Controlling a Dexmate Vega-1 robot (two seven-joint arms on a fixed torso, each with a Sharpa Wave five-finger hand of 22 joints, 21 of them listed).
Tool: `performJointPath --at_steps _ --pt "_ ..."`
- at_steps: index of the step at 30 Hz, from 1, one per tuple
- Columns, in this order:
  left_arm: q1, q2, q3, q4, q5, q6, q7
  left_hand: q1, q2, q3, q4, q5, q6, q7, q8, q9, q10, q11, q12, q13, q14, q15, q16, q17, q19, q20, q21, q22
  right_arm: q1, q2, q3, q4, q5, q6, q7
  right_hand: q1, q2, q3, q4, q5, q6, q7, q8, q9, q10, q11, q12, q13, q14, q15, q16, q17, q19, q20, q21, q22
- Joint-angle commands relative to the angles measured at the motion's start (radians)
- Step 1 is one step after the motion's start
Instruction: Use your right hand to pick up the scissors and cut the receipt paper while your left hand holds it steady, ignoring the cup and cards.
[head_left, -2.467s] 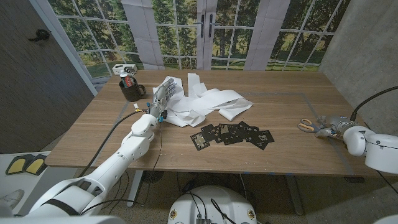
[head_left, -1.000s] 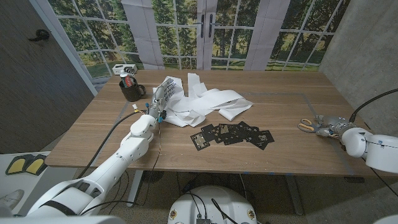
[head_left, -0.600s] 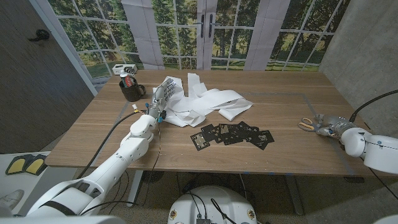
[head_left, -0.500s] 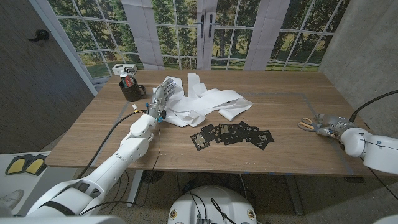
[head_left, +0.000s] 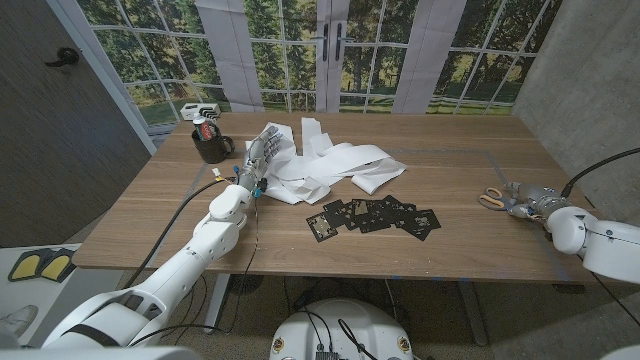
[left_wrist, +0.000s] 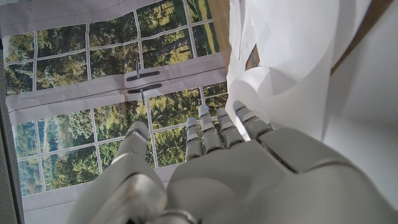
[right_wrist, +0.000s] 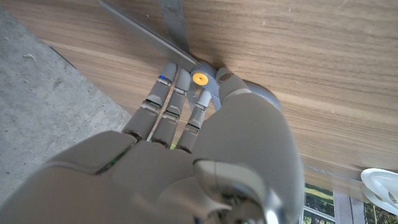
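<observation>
The crumpled white receipt paper (head_left: 335, 163) lies at the table's middle back. My left hand (head_left: 260, 153) is held above its left end with fingers stretched out, and the paper (left_wrist: 292, 56) shows just beyond the fingers (left_wrist: 217, 127). The scissors (head_left: 491, 200), with orange handles, lie on the wood near the right edge. My right hand (head_left: 528, 203) is right beside them. In the right wrist view its fingertips (right_wrist: 171, 78) and thumb come down at the scissors' yellow pivot (right_wrist: 199, 78), where two grey metal arms cross. Whether the hand grips the scissors is unclear.
A black cup (head_left: 210, 146) stands at the back left, close to my left hand. Several dark cards (head_left: 375, 215) are spread in front of the paper. The table's right edge (head_left: 560, 215) runs just behind my right hand.
My right hand has crept a little farther up the table onto the scissors. The scissors, the paper and my left hand have stayed where they were.
</observation>
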Motion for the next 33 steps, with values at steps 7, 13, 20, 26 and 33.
performJointPath --at_steps 7,13,20,26,33 --pt "0.002 -0.003 0.001 0.0 0.0 -0.003 -0.001 -0.009 0.002 -0.004 0.002 -0.001 0.002 0.005 -0.004 0.002 0.007 0.001 0.002 0.003 0.011 -0.056 0.002 0.002 0.001 0.002 -0.001 0.003 -0.065 -0.023 0.06 -0.005 0.096 0.055 -0.102 0.047 0.019 0.025 0.001 0.049 0.032 -0.013 0.007 0.005 0.085 -0.038 0.134 0.138 0.069 -0.197 0.002 0.04 -0.009 -0.022 0.021 0.006" --pt "0.007 -0.001 0.0 -0.008 0.002 -0.001 0.005 -0.011 0.002 -0.004 0.002 -0.001 0.002 0.005 -0.004 0.002 0.008 0.002 0.002 0.003 0.01 -0.055 0.002 0.002 0.001 0.002 -0.001 0.003 -0.083 -0.029 0.072 -0.008 0.112 0.068 -0.134 0.052 0.018 0.026 0.003 0.062 0.057 -0.005 0.014 0.006 0.094 -0.036 0.148 0.145 0.086 -0.197 0.004 0.054 -0.01 -0.028 0.031 0.008" --pt "0.006 -0.002 0.001 -0.008 0.001 -0.001 0.002 -0.012 0.002 -0.004 0.002 -0.001 0.002 0.005 -0.004 0.002 0.009 0.001 0.003 0.003 0.011 -0.056 0.002 0.002 0.001 0.002 -0.001 0.003 -0.111 -0.051 0.098 -0.019 0.148 0.089 -0.182 0.054 0.017 0.026 0.004 0.069 0.06 -0.001 0.012 0.006 0.097 -0.033 0.156 0.151 0.093 -0.197 0.003 0.062 -0.006 -0.03 0.038 0.009" --pt "0.006 -0.003 0.0 -0.007 0.0 -0.002 0.003 -0.014 0.002 -0.005 0.002 -0.001 0.003 0.006 -0.004 0.002 0.01 0.0 0.003 0.003 0.011 -0.055 0.002 0.002 0.001 0.002 -0.001 0.003 -0.127 -0.075 0.112 -0.035 0.172 0.095 -0.219 0.055 0.016 0.026 0.005 0.074 0.062 0.002 0.011 0.007 0.1 -0.032 0.16 0.151 0.099 -0.197 0.004 0.068 -0.003 -0.034 0.044 0.011" --pt "0.009 -0.004 -0.001 -0.007 -0.002 -0.004 0.003 -0.016 0.002 -0.005 0.002 -0.001 0.003 0.004 -0.004 0.002 0.009 -0.001 0.002 0.003 0.01 -0.055 0.002 0.002 0.002 0.001 -0.001 0.003 -0.181 -0.109 0.172 -0.048 0.205 0.118 -0.26 0.056 0.016 0.027 0.006 0.08 0.065 0.002 0.011 0.007 0.101 -0.031 0.162 0.151 0.103 -0.196 0.002 0.074 -0.003 -0.035 0.049 0.012"
